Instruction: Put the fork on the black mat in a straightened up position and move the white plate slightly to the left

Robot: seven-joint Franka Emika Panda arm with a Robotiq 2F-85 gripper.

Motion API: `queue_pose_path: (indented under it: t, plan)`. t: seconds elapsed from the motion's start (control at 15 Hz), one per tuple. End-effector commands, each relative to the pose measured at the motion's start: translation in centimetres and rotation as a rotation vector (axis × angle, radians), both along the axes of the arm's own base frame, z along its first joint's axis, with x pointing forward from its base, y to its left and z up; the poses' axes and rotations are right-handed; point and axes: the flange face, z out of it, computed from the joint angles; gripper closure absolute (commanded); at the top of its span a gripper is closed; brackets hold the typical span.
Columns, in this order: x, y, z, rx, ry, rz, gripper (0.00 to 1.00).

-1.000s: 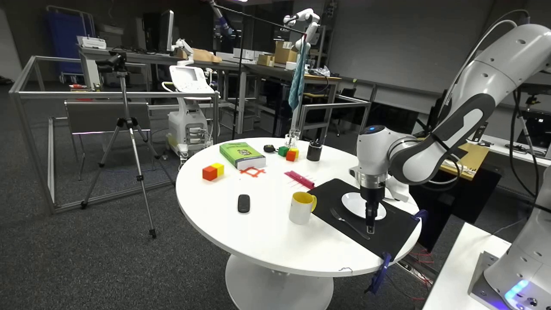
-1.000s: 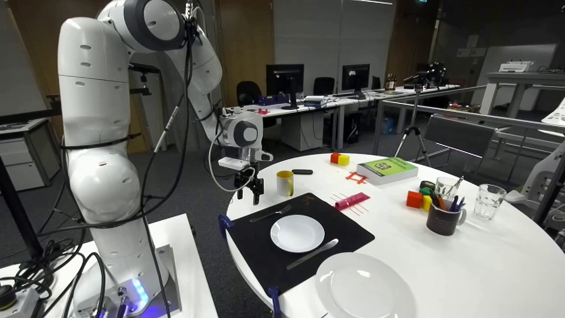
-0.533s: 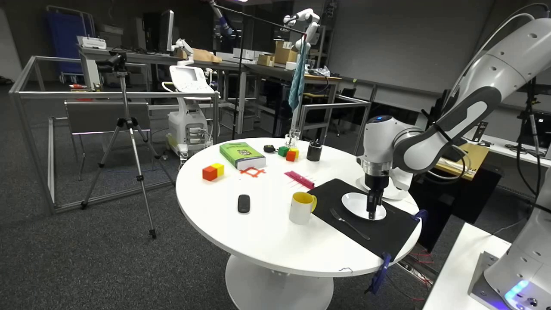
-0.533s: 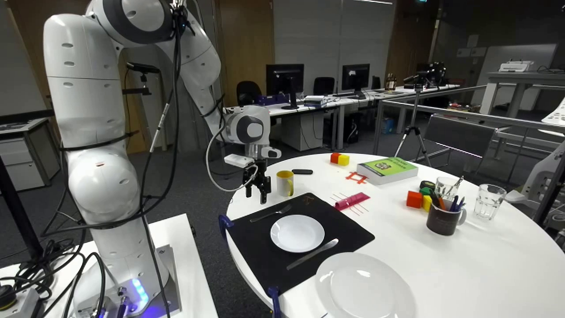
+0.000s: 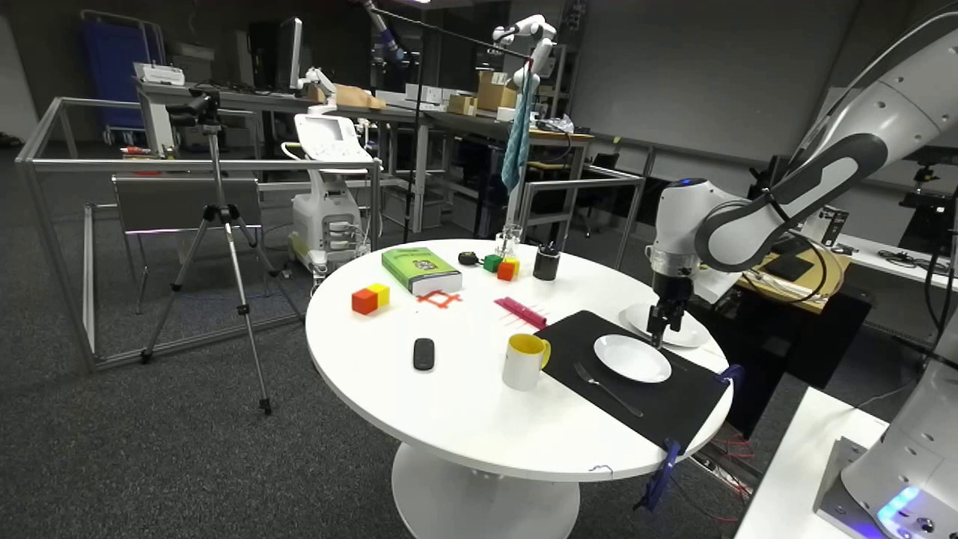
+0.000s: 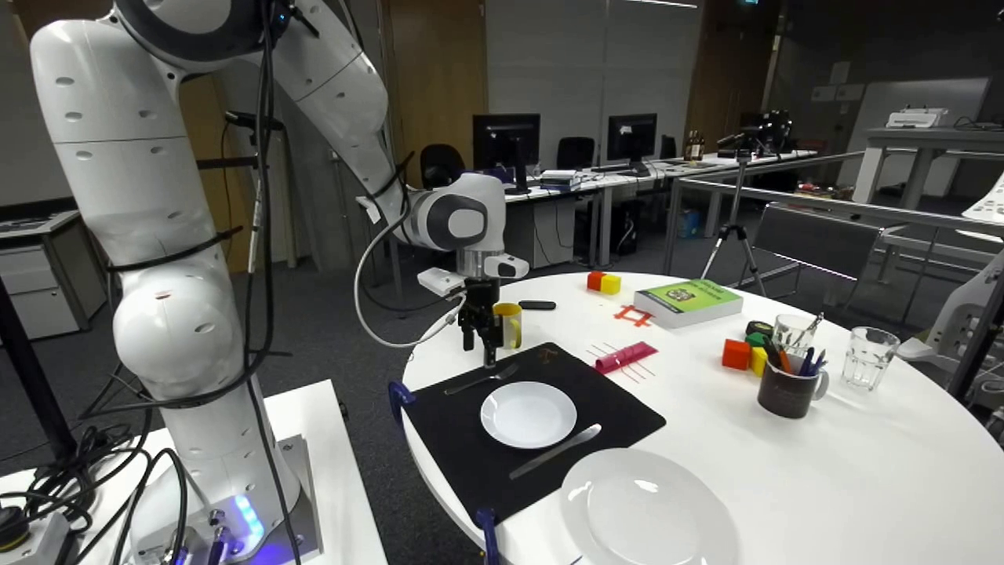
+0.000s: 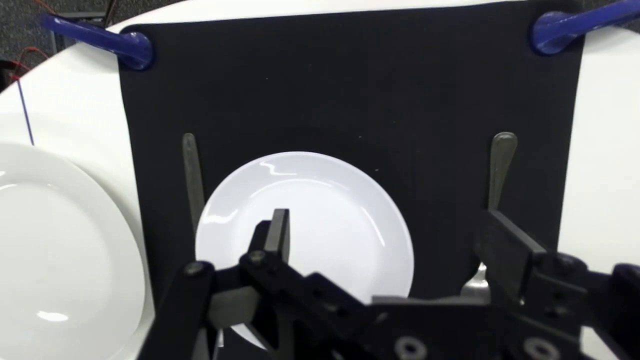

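Observation:
The fork (image 7: pixel 501 155) lies on the black mat (image 7: pixel 340 100), its handle slightly slanted; in the wrist view my right finger covers its middle. In both exterior views it rests beside the white plate (image 6: pixel 528 414), on the mug's side. The plate (image 7: pixel 310 190) sits flat on the mat, its lower part behind my gripper (image 7: pixel 385 222) in the wrist view. My gripper (image 6: pixel 479 353) hangs open above the mat, nothing between its fingers. From above, the left finger is over the plate and the right one over the fork.
A knife (image 6: pixel 555 451) lies on the plate's far side from the fork. Beyond it, off the mat, is a larger plate (image 6: pixel 649 510). A yellow-lined mug (image 5: pixel 522 367) stands near the mat. Blue clamps (image 7: pixel 137 50) hold the mat's corners at the table edge.
The open gripper has shifted right in both exterior views, and upward past the plate in an exterior view. Fork, plate and mat have stayed where they were.

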Motion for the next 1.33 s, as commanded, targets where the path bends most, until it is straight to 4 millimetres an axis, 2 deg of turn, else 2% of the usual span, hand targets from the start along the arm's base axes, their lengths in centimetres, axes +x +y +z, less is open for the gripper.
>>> queue_pose_path:
  t: [0.0,0.33,0.8,1.27]
  plan:
    - [-0.7,-3.1,1.5,-0.001,-0.076,-0.166,0.00]
    - [-0.9,-6.9,1.6,-0.054,-0.187,-0.389,0.00]
    - [-1.2,-11.1,1.5,-0.143,-0.315,-0.669,0.00]
    - [-1.2,-16.7,1.4,-0.082,-0.451,-0.948,0.00]
